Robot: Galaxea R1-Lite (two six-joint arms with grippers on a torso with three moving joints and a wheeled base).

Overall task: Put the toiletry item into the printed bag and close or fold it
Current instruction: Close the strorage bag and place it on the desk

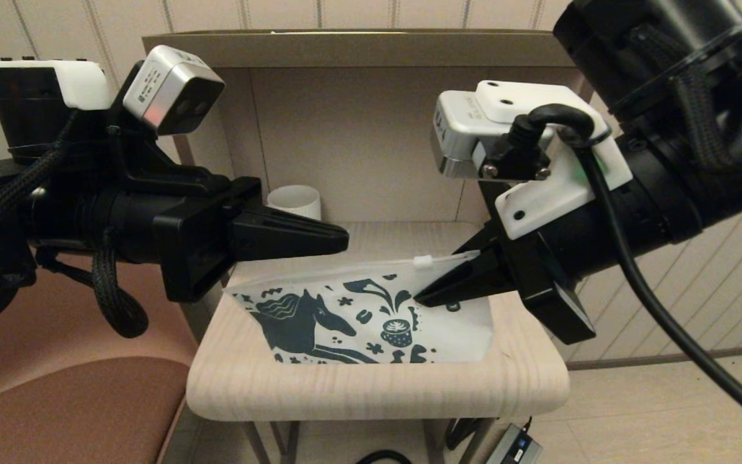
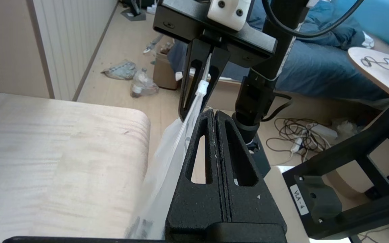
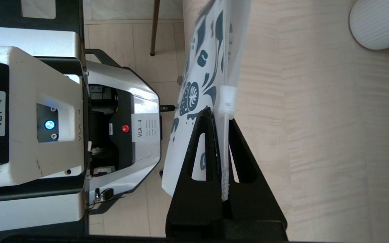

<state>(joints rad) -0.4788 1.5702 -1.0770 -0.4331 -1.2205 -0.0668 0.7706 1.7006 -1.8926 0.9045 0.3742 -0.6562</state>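
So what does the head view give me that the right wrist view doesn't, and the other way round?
Only the head view shows the left gripper, shut, beside the printed bag, the horse print whole, and a brown chair seat. Both views show the bag's top edge pinched between the right gripper's fingers, just short of the zip slider, but only the right wrist view shows the robot's base. Both show the bag, the right gripper, the white mug and the wooden tabletop.
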